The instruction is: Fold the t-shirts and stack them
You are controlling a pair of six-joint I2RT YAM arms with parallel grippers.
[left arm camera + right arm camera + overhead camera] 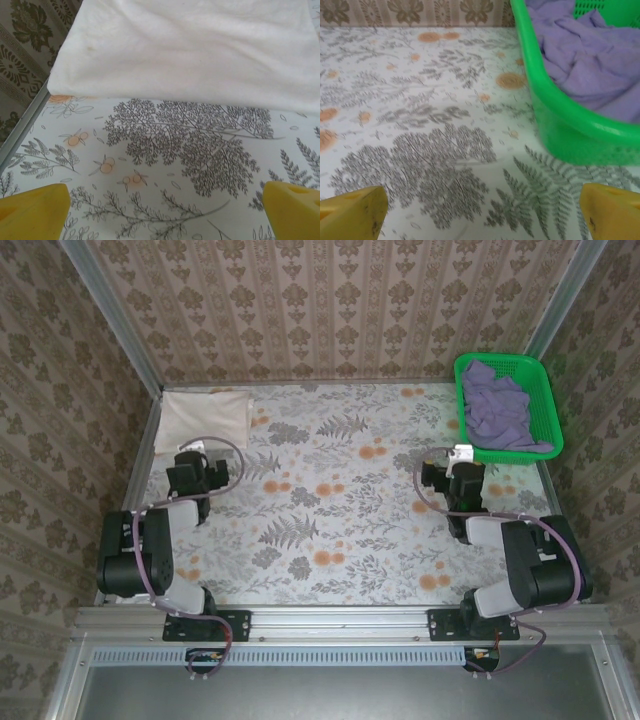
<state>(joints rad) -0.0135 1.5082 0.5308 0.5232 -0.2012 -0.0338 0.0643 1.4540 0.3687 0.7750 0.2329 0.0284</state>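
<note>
With cream shirt (205, 418) folded at ten o'clock, left pincer (162, 212) and right pincer (482, 212) gaping empty, next likely grabbing purple shirt (500, 405) from basket (505, 358) at two o'clock.

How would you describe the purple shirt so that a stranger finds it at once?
At the far right corner of the table stands a green basket. The purple shirt lies crumpled inside it, whereas the white shirt lies folded flat on the table, far left.

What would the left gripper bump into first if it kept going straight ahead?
Probably the folded white t-shirt, straight ahead of the open left gripper, unless its downward tilt meets the table first.
</note>
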